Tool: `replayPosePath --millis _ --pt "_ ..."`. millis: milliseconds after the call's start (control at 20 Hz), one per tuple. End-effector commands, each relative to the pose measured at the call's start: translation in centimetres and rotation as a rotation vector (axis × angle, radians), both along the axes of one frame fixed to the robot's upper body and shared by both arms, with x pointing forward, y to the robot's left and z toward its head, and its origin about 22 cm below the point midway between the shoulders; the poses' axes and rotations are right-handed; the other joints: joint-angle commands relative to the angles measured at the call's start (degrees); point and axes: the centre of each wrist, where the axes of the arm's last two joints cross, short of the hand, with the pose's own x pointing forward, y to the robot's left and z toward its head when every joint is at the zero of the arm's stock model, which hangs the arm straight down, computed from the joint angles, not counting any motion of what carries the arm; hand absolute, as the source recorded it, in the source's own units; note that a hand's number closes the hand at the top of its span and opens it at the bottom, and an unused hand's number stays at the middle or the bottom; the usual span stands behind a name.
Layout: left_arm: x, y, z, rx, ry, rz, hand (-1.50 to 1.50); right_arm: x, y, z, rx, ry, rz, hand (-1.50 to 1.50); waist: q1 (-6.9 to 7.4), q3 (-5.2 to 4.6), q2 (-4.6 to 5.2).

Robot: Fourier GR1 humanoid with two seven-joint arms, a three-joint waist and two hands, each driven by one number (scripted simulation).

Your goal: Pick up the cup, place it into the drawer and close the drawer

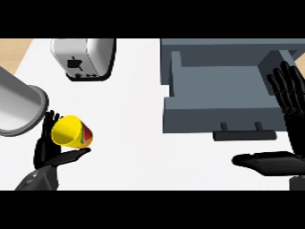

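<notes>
**Cup at my left hand**

White counter (141,112) under me: my left hand (49,154) is open at the yellow cup (72,132) (tilted), well left of the open grey drawer (221,89). My right hand (297,134) rests flat, fingers straight, beside it.

- The left hand (49,154) is open at a yellow cup (72,132), tilted, mouth toward the fingers.
- Beyond it stands a toaster (83,58).
- The right hand (293,129) rests open, fingers straight, beside the open grey drawer (214,89), whose handle (243,134) is to its left.
</notes>
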Motion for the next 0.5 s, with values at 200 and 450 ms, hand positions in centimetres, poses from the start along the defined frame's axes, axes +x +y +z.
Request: replayPosePath --millis 200,450 --pt "0.3 -2.2 -0.4 -0.159 -0.157 -0.148 1.5 0.3 -0.8 -0.2 -0.002 0.016 -0.001 -1.5 0.18 0.02 0.0" --pt "1.4 -1.7 0.5 -0.233 -0.207 -0.161 1.5 -1.4 0.2 -0.2 -0.008 0.004 0.003 -1.5 -0.25 -0.03 -0.12"
